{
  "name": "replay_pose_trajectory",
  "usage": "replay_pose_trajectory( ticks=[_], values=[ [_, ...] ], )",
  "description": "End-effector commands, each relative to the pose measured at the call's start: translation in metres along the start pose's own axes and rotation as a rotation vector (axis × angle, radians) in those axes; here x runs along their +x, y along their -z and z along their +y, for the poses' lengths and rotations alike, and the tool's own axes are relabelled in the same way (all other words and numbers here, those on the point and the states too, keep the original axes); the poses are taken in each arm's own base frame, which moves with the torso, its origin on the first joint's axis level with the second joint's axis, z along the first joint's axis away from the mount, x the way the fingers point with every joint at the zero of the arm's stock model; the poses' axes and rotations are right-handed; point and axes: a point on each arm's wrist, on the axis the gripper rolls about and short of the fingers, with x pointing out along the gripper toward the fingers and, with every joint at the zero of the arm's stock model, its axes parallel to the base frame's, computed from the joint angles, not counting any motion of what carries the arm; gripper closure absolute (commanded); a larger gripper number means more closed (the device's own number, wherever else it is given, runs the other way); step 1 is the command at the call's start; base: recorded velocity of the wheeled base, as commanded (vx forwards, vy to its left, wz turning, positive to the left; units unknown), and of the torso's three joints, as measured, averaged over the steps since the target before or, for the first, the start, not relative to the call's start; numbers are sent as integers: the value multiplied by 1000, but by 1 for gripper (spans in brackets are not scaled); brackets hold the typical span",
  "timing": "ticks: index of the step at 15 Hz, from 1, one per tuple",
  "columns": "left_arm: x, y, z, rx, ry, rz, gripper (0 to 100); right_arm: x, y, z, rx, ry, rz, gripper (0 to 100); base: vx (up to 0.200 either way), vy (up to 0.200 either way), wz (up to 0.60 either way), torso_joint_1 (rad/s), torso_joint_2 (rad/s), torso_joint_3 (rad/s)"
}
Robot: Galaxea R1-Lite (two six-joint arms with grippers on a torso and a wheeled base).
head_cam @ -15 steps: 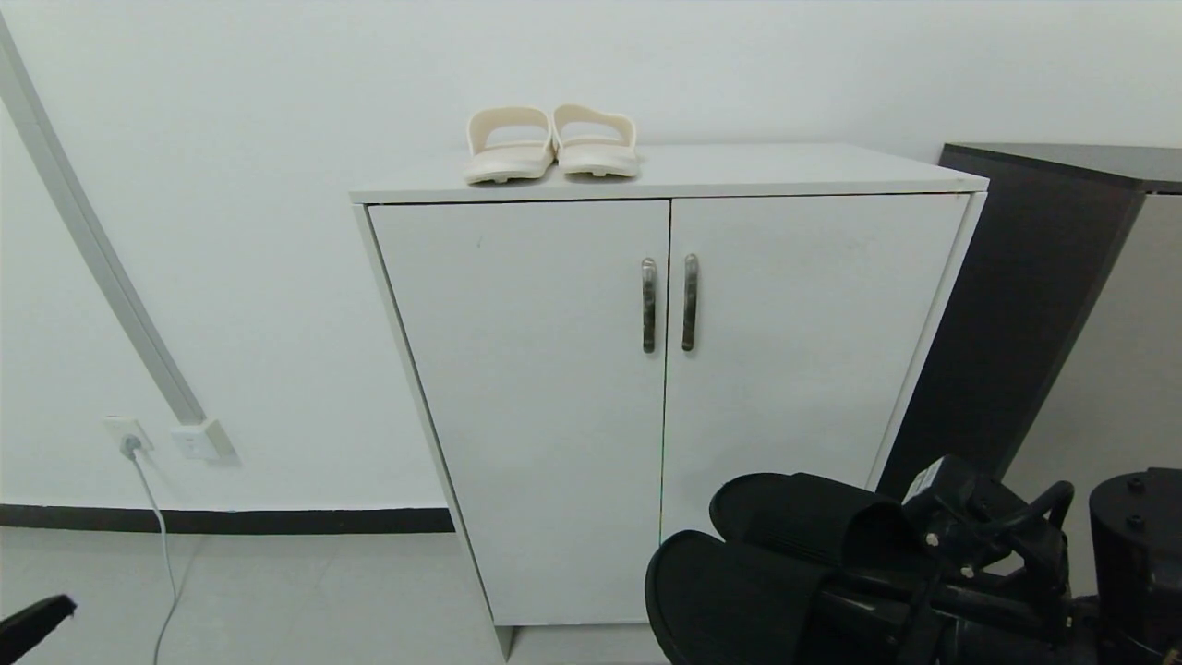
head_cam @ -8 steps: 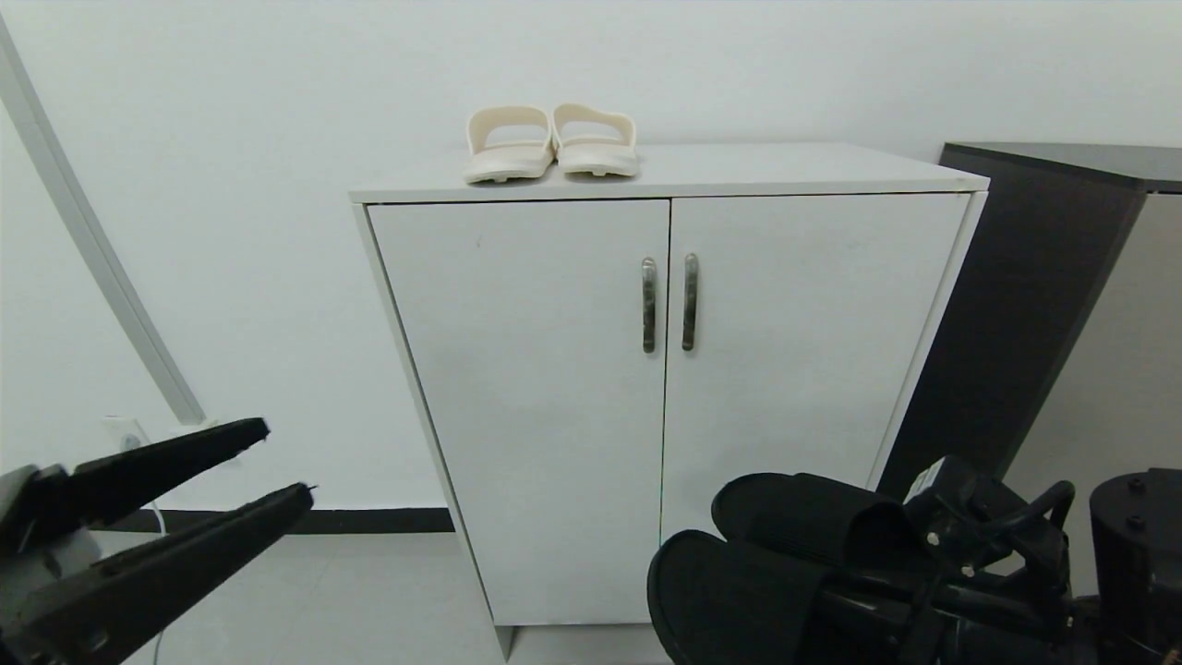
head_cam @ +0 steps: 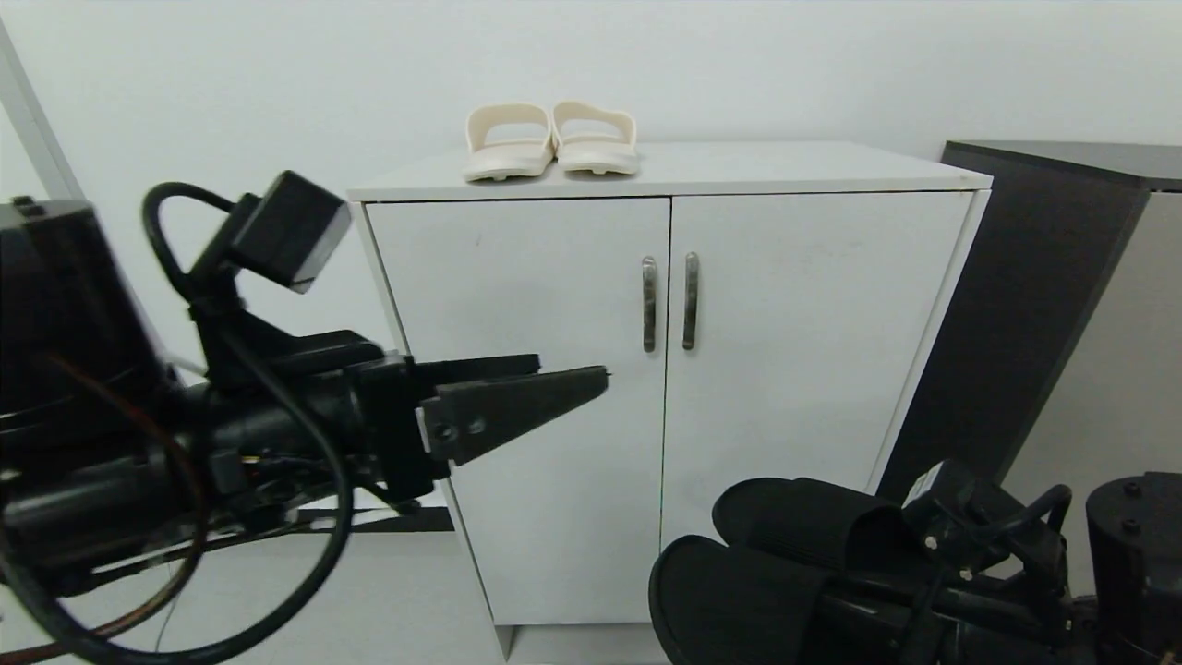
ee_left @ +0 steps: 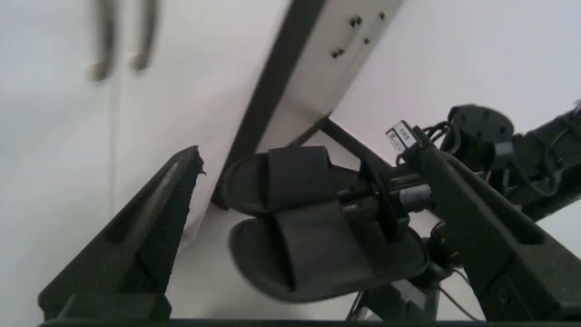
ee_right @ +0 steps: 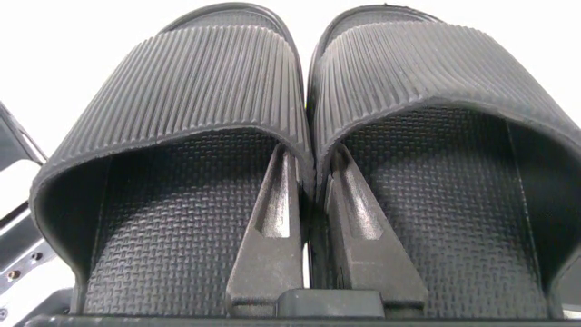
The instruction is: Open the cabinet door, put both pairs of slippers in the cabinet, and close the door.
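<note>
The white cabinet [head_cam: 517, 277] stands with both doors shut, its two metal handles [head_cam: 669, 303] side by side at the middle. A beige pair of slippers [head_cam: 551, 140] rests on its top. My left gripper [head_cam: 572, 369] is open and points at the left door, its tips a little left of and below the handles. In the left wrist view the left gripper [ee_left: 309, 154] has its fingers [ee_left: 145, 236] spread wide. Low in front of the right door, my right gripper [ee_right: 311, 163] is shut on the black pair of slippers [head_cam: 785, 563], pinching their inner walls together.
A dark cabinet [head_cam: 1034, 305] stands close against the white one's right side. The wall is behind, with a grey conduit [head_cam: 28, 120] at the left and a black baseboard [head_cam: 416, 520]. Open floor [head_cam: 369, 600] lies left of the cabinet.
My left arm has swung up and to the right into the head view, and its open fingers now point at the left door. The right arm and the black slippers have stayed put.
</note>
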Motion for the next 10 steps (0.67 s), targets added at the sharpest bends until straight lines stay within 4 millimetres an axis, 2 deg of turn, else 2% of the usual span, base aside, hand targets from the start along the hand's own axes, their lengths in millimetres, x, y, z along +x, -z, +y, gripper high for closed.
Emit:
replay_pose_trajectory(
  ticks=[1, 3, 4, 5, 7, 8, 9, 10],
  values=[
    [43, 4, 3, -24, 56, 52, 0, 1, 1, 0, 2, 1, 5, 100, 0, 0, 0, 0, 0, 0],
    [65, 1, 5, -23, 71, 58, 0, 1, 2, 0, 0, 1, 8, 100, 0, 0, 0, 0, 0, 0],
    [65, 1, 5, -23, 71, 58, 0, 1, 2, 0, 0, 1, 8, 100, 0, 0, 0, 0, 0, 0],
    [87, -3, 10, -22, 77, 59, 0, 1, 3, 0, 0, 1, 13, 100, 0, 0, 0, 0, 0, 0],
    [104, -3, 17, -24, 72, 62, 0, 1, 3, 0, 0, 1, 13, 100, 0, 0, 0, 0, 0, 0],
    [121, -3, 24, -24, 58, 57, 0, 0, 2, 0, 0, 1, 10, 100, 0, 0, 0, 0, 0, 0],
    [126, -3, 26, -24, 48, 54, 0, 0, 2, 0, 0, 1, 10, 100, 0, 0, 0, 0, 0, 0],
    [140, -2, 33, -23, 34, 50, 0, 0, 2, 0, 0, 1, 10, 100, 0, 0, 0, 0, 0, 0]
  ],
)
